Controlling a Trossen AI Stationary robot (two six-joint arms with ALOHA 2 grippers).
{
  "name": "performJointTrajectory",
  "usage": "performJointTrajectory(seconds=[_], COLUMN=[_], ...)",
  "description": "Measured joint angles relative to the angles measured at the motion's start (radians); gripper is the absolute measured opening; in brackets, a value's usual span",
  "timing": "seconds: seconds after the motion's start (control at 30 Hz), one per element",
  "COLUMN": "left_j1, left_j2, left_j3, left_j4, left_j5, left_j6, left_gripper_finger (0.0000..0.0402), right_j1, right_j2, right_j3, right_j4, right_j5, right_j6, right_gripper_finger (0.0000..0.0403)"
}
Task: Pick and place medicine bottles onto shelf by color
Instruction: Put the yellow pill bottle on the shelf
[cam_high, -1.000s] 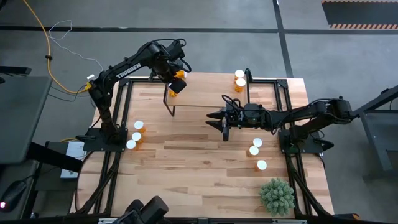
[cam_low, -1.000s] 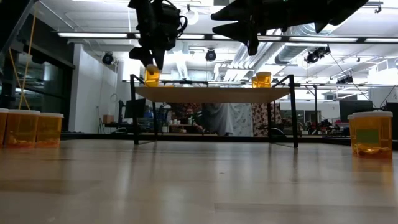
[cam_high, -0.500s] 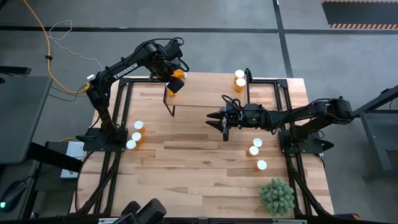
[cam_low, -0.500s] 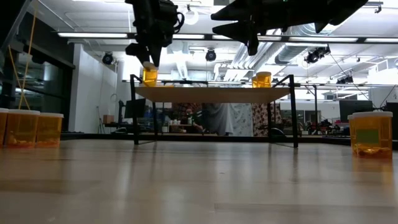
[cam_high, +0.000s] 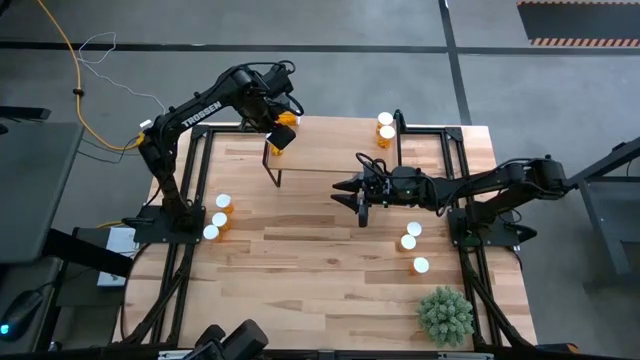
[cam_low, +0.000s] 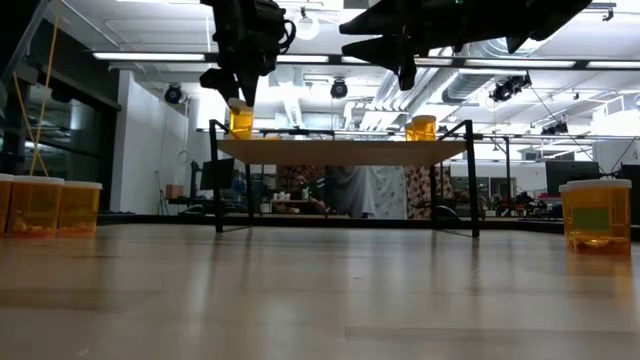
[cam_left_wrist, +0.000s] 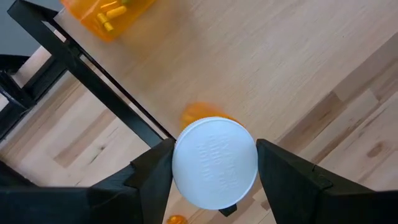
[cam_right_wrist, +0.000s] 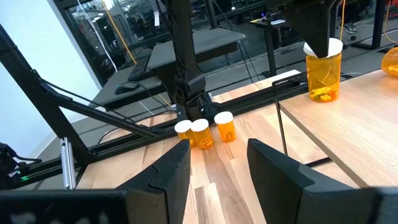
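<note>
Change: since 1 second ago the left gripper (cam_high: 283, 133) has carried its pill bottle (cam_high: 285, 131) a touch toward the shelf's left edge; the right arm has not shifted.
Left gripper: closed on the white cap of that orange pill bottle at the shelf's left end, the bottle upright with its base at the board.
Right gripper (cam_high: 358, 198): hanging in the air just off the shelf's front edge, fingers parted, nothing between them.
Shelf's right end: 2 capped bottles (cam_high: 385, 127) standing touching each other.
Left of the shelf: 3 bottles (cam_high: 217, 218) huddled on the tabletop (cam_high: 310, 270).
Right of the shelf, toward the front: 3 more bottles (cam_high: 410, 242), two close together and the third a little apart.
Beyond those, at the table's front corner: a green spiky plant (cam_high: 445, 314).
</note>
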Motion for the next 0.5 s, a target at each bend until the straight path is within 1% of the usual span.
performJointTrajectory(seconds=[0.2, 0.5], left_j1=[0.0, -0.005], left_j2=[0.0, 0.0], left_j3=[0.0, -0.002], left_j4=[0.0, 0.002], left_j5=[0.043, 0.04], left_j6=[-0.011, -0.018], left_gripper_finger=[0.0207, 0.0207], right_j1=[0.0, 0.0], right_j2=[0.0, 0.0], right_j3=[0.0, 0.0], right_j4=[-0.004, -0.006], right_j5=[-0.003, -0.004], right_j6=[0.0, 0.0], right_gripper_finger=[0.0152, 0.0152])
